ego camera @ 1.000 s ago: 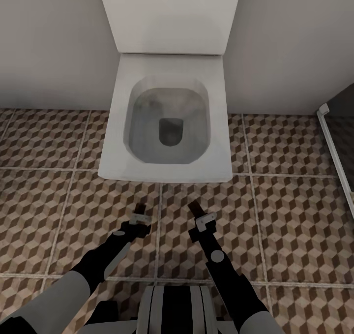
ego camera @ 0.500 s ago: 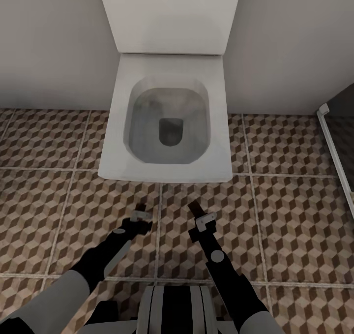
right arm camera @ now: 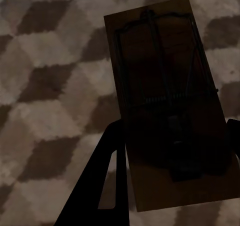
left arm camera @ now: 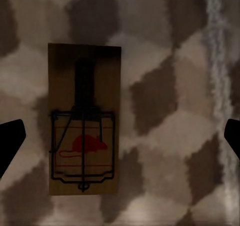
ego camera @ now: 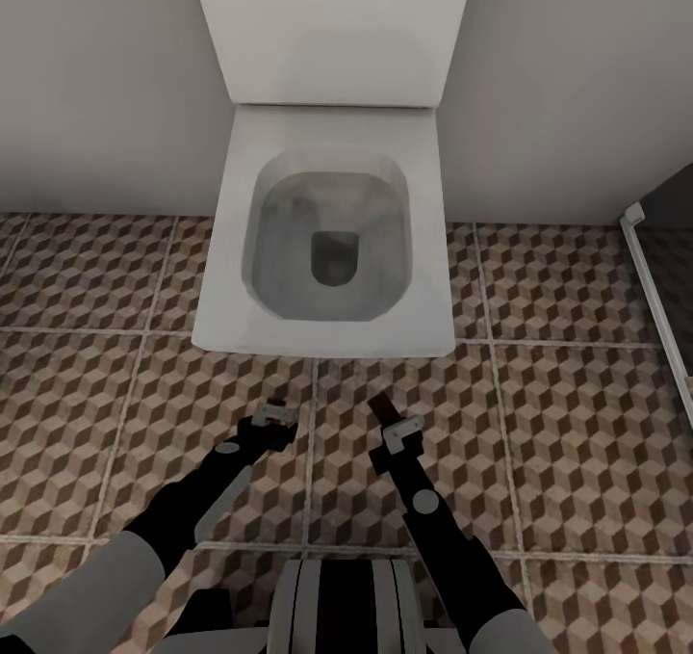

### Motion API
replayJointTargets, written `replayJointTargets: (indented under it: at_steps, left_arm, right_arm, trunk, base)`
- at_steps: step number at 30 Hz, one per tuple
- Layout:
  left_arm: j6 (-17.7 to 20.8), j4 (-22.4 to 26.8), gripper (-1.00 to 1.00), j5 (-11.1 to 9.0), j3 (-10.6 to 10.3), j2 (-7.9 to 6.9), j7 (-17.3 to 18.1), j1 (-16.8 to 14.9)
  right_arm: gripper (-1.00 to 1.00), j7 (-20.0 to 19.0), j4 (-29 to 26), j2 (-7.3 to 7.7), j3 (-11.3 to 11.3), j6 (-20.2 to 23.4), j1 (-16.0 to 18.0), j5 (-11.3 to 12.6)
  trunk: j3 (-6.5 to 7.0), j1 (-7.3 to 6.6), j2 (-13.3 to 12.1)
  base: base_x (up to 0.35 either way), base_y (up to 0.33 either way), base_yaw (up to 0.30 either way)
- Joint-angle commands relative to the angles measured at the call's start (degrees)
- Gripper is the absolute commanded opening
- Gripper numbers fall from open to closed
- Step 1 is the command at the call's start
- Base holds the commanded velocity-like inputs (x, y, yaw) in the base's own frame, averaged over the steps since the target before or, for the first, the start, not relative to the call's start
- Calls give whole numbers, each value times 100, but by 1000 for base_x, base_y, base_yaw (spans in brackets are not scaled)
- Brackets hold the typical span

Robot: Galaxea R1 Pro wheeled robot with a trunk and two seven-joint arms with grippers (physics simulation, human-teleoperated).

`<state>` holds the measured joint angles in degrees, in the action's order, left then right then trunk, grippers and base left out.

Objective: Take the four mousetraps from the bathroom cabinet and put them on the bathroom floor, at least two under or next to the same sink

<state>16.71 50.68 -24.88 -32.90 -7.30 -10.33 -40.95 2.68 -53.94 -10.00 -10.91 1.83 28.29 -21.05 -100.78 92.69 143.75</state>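
Mousetrap (left arm camera: 84, 120) now lies freed on bathroom floor (left arm camera: 165, 111) btwn spread left fingers (left arm camera: 10, 141); right fingers (right arm camera: 107, 181) pinch 2nd mousetrap (right arm camera: 170, 101).

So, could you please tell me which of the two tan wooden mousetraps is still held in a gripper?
The mousetrap between the right gripper's dark fingers. The other tan mousetrap lies flat on the cube-patterned floor tiles, free between the open left gripper's fingertips.
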Motion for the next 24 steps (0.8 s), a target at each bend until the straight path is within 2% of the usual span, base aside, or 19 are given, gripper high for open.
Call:
replayJointTargets:
  at_steps: [1,6,12,19,24]
  left_arm:
    - [16,30,100,-60,-30,-18,-56,21]
    - [20,51,100,-60,-31,-70,-56,72]
    - [25,71,100,-74,-32,-283,-56,121]
    - [24,122,100,-77,-32,-409,-55,224]
    - [27,312,100,-78,-32,-557,-49,288]
  right_arm:
    - [-100,31,-2,0,-8,17,1,-53]
    - [-100,31,-2,0,-8,19,1,-53]
    - [-100,31,-2,0,-8,19,1,-49]
    - [-100,31,-2,0,-8,19,1,-48]
    - [-100,31,-2,0,-8,19,1,-48]
  trunk:
    - [-3,-1,1]
    - [-3,-1,1]
    - [-3,-1,1]
    - [-3,-1,1]
    - [-3,-1,1]
  base:
    - [0,0,0]
    - [0,0,0]
    - [0,0,0]
    - [0,0,0]
    - [0,0,0]
